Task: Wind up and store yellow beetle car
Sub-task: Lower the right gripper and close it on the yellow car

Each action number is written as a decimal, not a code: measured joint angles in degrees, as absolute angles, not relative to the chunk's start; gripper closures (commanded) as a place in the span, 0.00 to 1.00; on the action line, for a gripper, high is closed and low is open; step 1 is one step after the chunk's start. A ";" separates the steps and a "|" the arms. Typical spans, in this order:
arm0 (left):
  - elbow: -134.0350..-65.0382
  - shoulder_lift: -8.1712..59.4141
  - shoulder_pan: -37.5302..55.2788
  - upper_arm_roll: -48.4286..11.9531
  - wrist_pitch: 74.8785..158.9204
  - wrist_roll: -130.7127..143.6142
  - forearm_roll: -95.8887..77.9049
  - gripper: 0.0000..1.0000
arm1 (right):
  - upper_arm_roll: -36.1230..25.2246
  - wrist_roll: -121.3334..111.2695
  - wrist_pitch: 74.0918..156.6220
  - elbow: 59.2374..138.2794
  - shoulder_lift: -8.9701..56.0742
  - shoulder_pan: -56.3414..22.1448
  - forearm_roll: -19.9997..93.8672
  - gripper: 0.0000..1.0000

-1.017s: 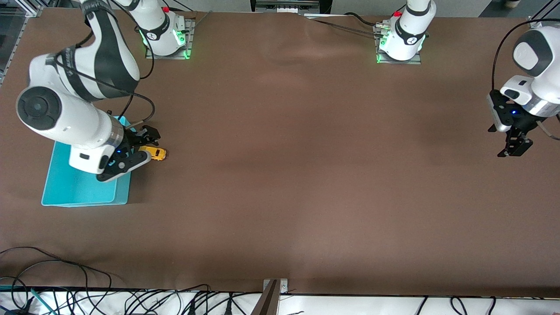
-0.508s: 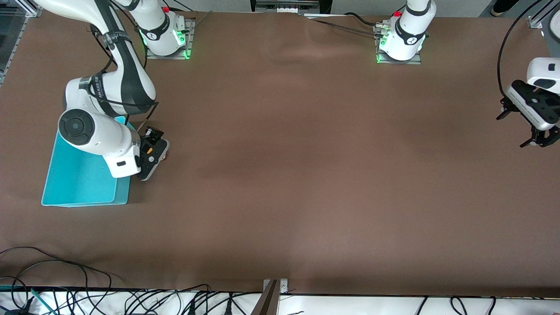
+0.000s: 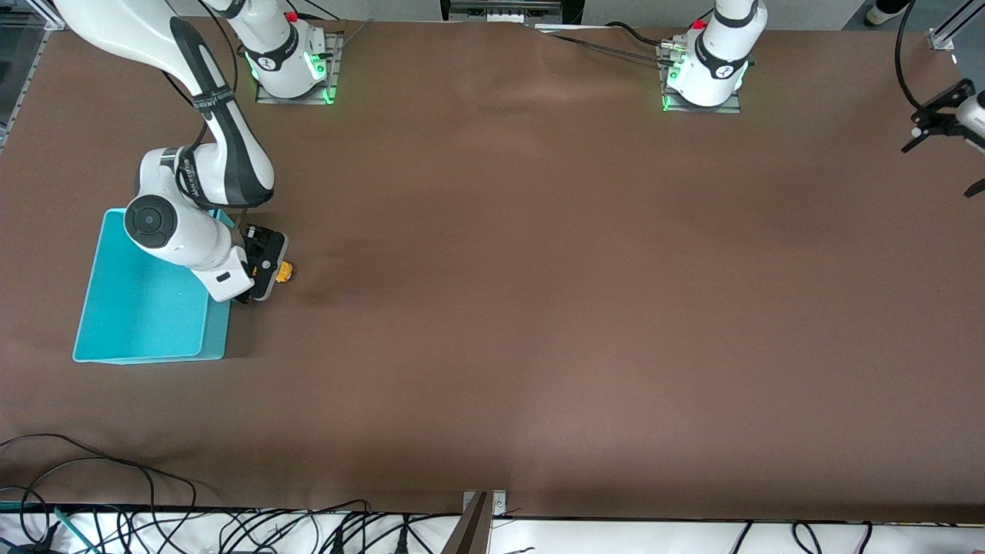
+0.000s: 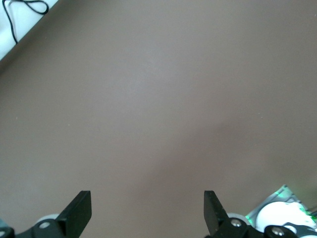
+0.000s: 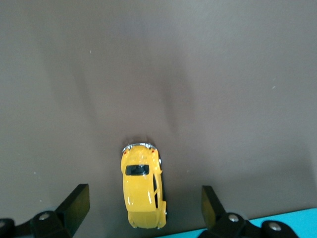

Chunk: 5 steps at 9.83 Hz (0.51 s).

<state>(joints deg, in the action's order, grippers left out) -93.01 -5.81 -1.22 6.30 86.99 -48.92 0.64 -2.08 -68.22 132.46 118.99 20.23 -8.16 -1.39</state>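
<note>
Right tool hung open over the yellow beetle car, which stood on the surface beside the teal bin; left tool waited open, empty.

Yellow beetle car: glossy painted shell, chrome-looking bumper. Table: matt brown covering, faintly wrinkled. Bin: smooth teal plastic.

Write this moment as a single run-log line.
right gripper: jaws open, over yellow beetle car | car: on table beside teal bin | left gripper: jaws open, waiting
</note>
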 measured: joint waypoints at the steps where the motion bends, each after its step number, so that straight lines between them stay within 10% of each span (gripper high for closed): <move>1: -91.20 -5.79 -1.21 5.53 85.25 -46.36 0.64 0.00 | -2.50 -68.71 135.42 121.04 20.18 -8.13 -1.39 0.00; 5: -89.70 -5.29 -0.81 3.18 81.52 -29.36 0.64 0.00 | -2.83 -69.56 145.60 128.03 20.17 -7.93 -1.39 0.00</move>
<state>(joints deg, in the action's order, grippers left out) -89.70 -5.29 -0.81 3.18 81.52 -29.36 0.64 -2.83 -69.56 145.60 128.03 20.17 -7.93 -1.39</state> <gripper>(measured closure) 0.000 0.000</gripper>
